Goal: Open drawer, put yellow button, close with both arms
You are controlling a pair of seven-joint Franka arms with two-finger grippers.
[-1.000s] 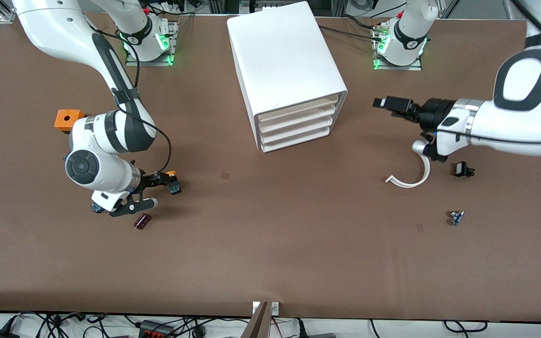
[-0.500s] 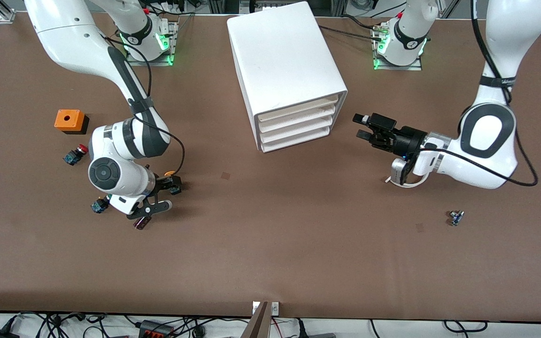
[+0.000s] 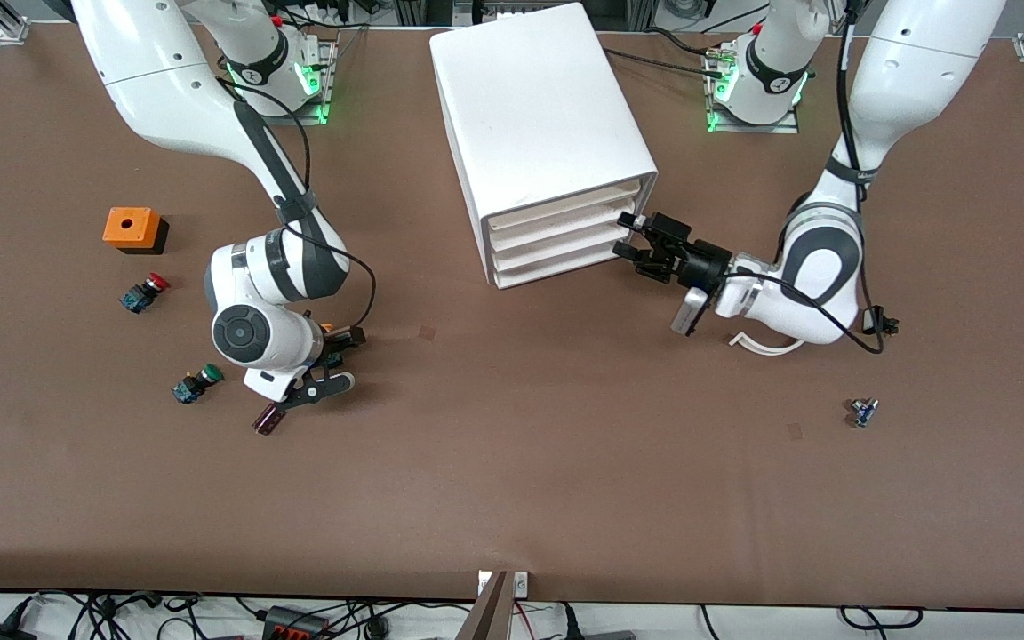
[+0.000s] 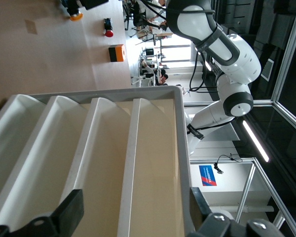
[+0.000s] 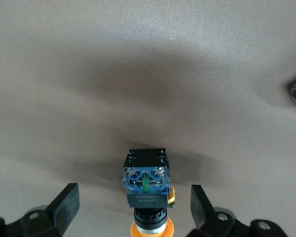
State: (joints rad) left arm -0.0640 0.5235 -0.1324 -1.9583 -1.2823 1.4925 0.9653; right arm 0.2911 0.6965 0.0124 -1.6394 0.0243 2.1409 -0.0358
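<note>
1. Front view: the left gripper is at the front of the white drawer cabinet, level with the middle drawers at the corner toward the left arm's end of the table. Its fingers are spread wide and hold nothing.
2. Left wrist view: the stacked drawer fronts fill the frame between the two black fingertips, which stand well apart. All drawers appear pushed in.
3. Front view: the right gripper is low over the table toward the right arm's end, its fingers spread wide.
4. Right wrist view: the yellow button lies on the table between the open fingers of the right gripper, touched by neither. Its black-and-blue body points away from the wrist; the orange-yellow cap is nearest the camera.
5. Front view: the yellow button shows only partly under the right wrist.
6. Other items near the right arm: an orange box, a red-capped button, a green-capped button and a dark cylindrical part.
7. Near the left arm: a white curved strip, a small black part and a small blue part.
</note>
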